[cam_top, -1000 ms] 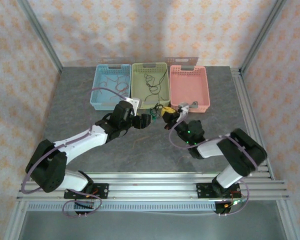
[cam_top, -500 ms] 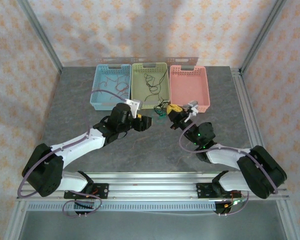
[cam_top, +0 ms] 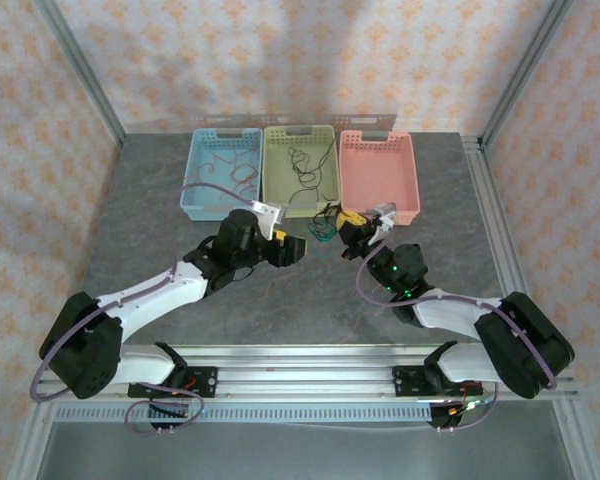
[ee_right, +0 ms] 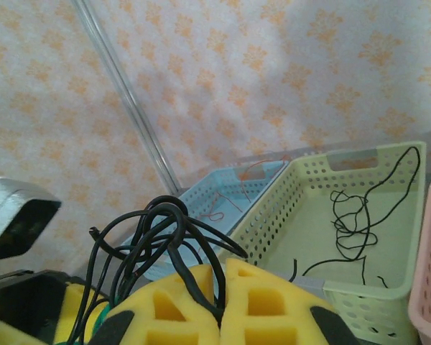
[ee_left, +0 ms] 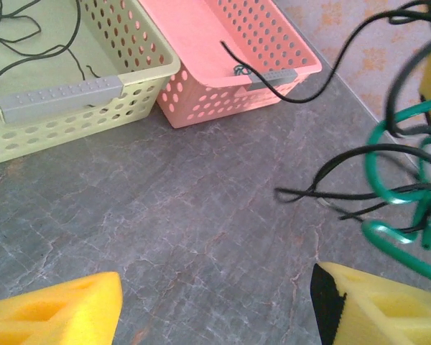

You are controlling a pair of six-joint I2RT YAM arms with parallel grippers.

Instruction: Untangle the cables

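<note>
Pulling apart since a sec ago: L gripper (cam_top: 292, 250) has backed off the knot (cam_top: 324, 220), jaws wide, nothing in them. R gripper (cam_top: 350, 230) is clamped on it, just in front of the green basket (cam_top: 300, 168). Black + green cables (ee_left: 402, 194) look tangled, so no gain yet. Grey stone-look table (cam_top: 280, 310), orange-patterned walls (cam_top: 300, 60), alu frame (cam_top: 80, 70).

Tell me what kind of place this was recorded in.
Likely a lab robot cell: a grey table edged with aluminium rails, patterned backdrop walls, and three plastic baskets.
</note>
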